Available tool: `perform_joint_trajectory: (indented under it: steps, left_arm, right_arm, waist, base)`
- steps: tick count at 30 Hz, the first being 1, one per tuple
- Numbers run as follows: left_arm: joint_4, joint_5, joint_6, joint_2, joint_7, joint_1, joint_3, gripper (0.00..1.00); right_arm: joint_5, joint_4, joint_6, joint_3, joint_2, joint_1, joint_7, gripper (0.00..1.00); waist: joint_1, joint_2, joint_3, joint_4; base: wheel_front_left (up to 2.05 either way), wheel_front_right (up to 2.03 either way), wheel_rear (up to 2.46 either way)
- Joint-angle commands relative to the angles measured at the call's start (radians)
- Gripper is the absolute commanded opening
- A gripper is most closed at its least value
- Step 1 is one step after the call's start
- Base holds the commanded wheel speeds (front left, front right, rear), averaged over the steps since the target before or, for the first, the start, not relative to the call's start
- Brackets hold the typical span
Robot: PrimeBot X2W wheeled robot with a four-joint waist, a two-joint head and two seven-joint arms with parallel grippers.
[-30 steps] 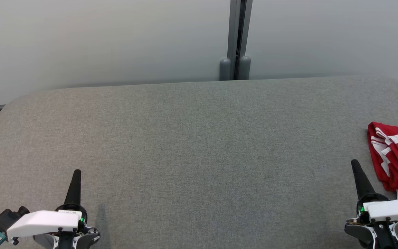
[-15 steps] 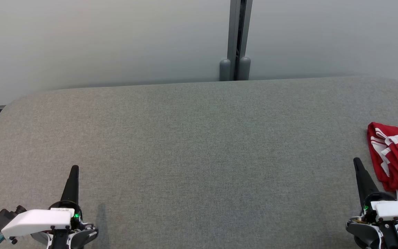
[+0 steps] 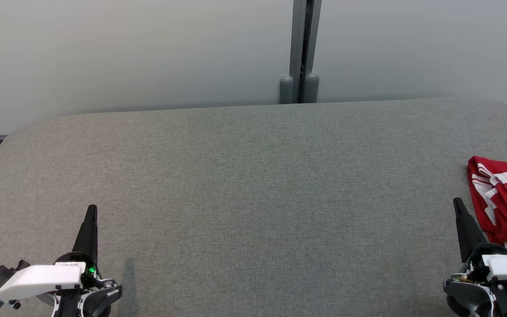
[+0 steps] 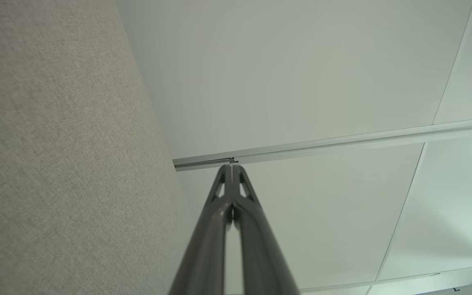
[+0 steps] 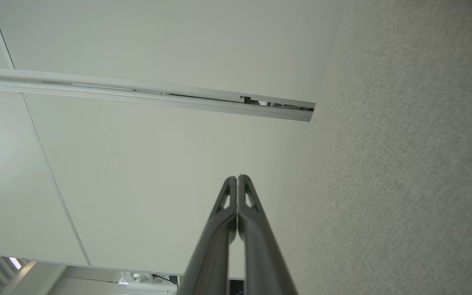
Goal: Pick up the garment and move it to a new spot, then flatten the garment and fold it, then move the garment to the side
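Holding the left gripper (image 3: pixel 91 210) at the lower left, well above the grey padded table (image 3: pixel 253 176), fingers pressed together on nothing. Holding the right gripper (image 3: pixel 457 203) at the lower right, likewise closed and empty, just beside the red garment (image 3: pixel 506 193). Lying bunched in loose white-striped folds at the table's right edge, partly out of frame. Fitting either a heap waiting to be lifted or a folded piece already set aside. Either way, minding that right fingertip: probably risking a drag on the soft folds with any stray brush.
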Motion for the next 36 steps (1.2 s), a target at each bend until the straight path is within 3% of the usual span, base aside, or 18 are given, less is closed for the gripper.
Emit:
perform_joint_trajectory:
  steps: [1, 11, 36]
  left_arm:
    - [-0.009, -0.023, -0.007, 0.006, 0.007, -0.018, 0.007, 0.0]
    - [-0.018, -0.088, -0.016, 0.007, 0.023, -0.021, 0.014, 0.0]
    - [-0.018, -0.087, -0.014, 0.007, 0.025, -0.019, 0.014, 0.0]
  right_arm:
    - [0.027, -0.013, 0.0, -0.004, -0.009, 0.007, 0.01, 0.0]
    - [0.096, -0.025, 0.0, -0.01, -0.01, 0.013, 0.025, 0.0]
    - [0.093, -0.025, 0.0, -0.009, -0.01, 0.013, 0.026, 0.0]
  waist:
    - [-0.0001, -0.0001, 0.0, 0.0]
    - [-0.0001, -0.0001, -0.002, 0.0]
    - [-0.0001, -0.0001, -0.002, 0.0]
  base:
    - [0.0, 0.0, 0.0]
    - [0.0, 0.0, 0.0]
    - [0.0, 0.0, 0.0]
